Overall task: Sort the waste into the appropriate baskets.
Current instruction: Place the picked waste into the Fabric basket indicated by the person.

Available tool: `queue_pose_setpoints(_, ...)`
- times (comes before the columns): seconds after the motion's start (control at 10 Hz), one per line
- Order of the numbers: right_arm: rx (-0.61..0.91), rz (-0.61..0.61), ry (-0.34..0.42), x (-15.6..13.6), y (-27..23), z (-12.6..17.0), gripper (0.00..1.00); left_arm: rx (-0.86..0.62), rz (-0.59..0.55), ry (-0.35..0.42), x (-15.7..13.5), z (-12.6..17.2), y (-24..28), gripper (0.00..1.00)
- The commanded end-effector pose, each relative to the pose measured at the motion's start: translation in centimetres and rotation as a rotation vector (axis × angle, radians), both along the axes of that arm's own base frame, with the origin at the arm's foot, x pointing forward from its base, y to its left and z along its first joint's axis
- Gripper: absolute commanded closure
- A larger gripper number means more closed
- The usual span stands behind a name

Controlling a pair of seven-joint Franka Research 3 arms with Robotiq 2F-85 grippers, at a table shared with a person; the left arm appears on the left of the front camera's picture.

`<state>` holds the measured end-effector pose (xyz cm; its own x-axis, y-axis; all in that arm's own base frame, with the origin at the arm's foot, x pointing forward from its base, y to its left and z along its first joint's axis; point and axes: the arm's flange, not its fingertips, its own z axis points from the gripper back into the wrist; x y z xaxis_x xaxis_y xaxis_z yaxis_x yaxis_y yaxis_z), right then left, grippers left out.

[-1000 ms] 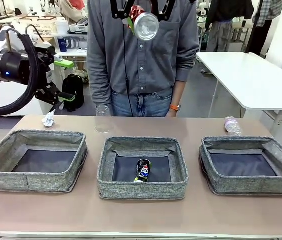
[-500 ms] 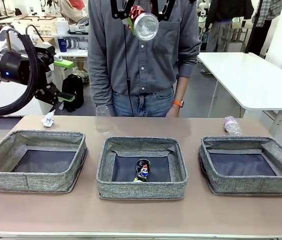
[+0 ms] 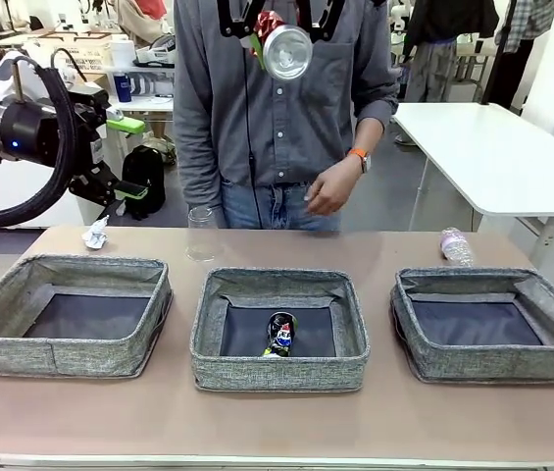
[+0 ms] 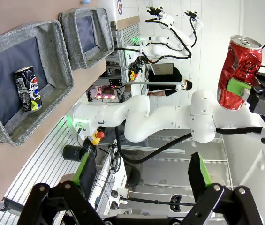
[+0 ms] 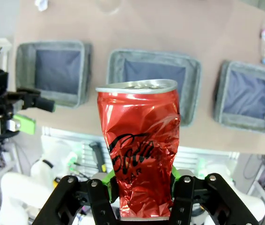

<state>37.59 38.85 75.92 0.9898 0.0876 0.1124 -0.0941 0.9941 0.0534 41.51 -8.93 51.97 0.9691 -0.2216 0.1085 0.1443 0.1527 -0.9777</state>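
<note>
Three grey woven-fabric baskets sit in a row on a tan table [image 3: 277, 422], seen from the robot's side. The left basket [image 3: 66, 265] and the right basket [image 3: 492, 368] show only their dark bottoms. The middle basket [image 3: 278, 378] holds a dark blue can [image 3: 280, 334], lying on the bottom near the front wall.

Beyond the baskets, along the far edge of the table, lie three items. A crumpled white paper wad [image 3: 95, 235] is behind the left basket. A clear plastic cup [image 3: 201, 234] stands upright between the left and middle baskets. A small clear bottle [image 3: 456, 245] lies on its side behind the right basket.

The right gripper [image 5: 141, 187] hangs high above the table, its green pads clamped on the lower part of a dented red drink can [image 5: 139, 140]. In its wrist view the can sits over the middle basket.

The left gripper [image 3: 129, 157] hovers off the table's left far corner, fingers spread wide, holding nothing.

A person stands at the far side, one hand [image 3: 330, 186] raised at waist height, clear of the table.
</note>
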Motion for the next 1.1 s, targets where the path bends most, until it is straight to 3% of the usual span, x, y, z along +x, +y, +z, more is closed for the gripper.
queue_pose_setpoints(0.0,0.005,0.000,-0.015,-0.13,0.12,-0.16,0.71,0.006,-0.006,-0.012,-0.18,0.14,0.08,0.00)
queue_pose_setpoints(1.0,0.005,0.000,-0.015,-0.13,0.12,-0.16,0.71,0.006,-0.006,-0.012,-0.18,0.14,0.08,0.00)
